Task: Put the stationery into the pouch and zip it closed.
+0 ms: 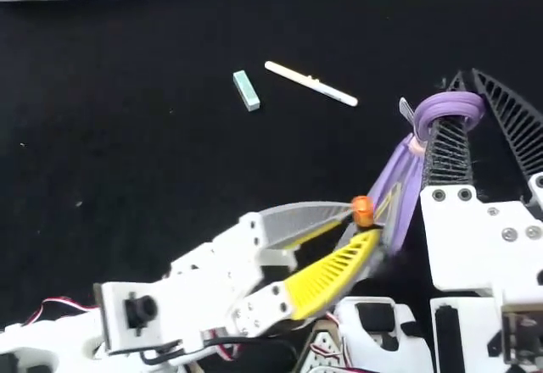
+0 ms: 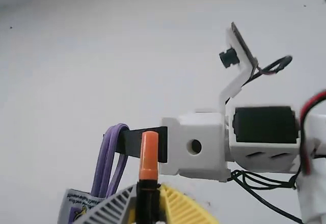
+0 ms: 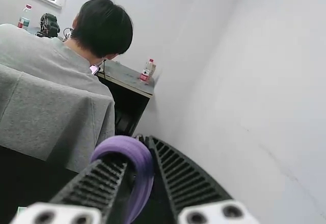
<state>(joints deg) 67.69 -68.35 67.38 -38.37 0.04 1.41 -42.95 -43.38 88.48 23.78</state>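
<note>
My right gripper [image 1: 466, 77] has the purple pouch's strap looped round one finger, holding the pouch up above the black table so it hangs down toward the left arm. In the right wrist view the strap sits looped over the left black finger [image 3: 175, 170]. My left gripper [image 1: 363, 223], with one grey and one yellow finger, is shut on an orange-capped pen [image 1: 362, 211] right at the pouch's lower end. The pen [image 2: 148, 155] stands upright beside the pouch [image 2: 109, 164] in the left wrist view. A white pen [image 1: 310, 83] and a mint eraser [image 1: 246, 90] lie on the table farther back.
The black table [image 1: 127, 136] stretches wide to the left of both arms. The right arm's white motor body [image 2: 224, 137] hangs close behind the held pen. Both arm bases crowd the near edge.
</note>
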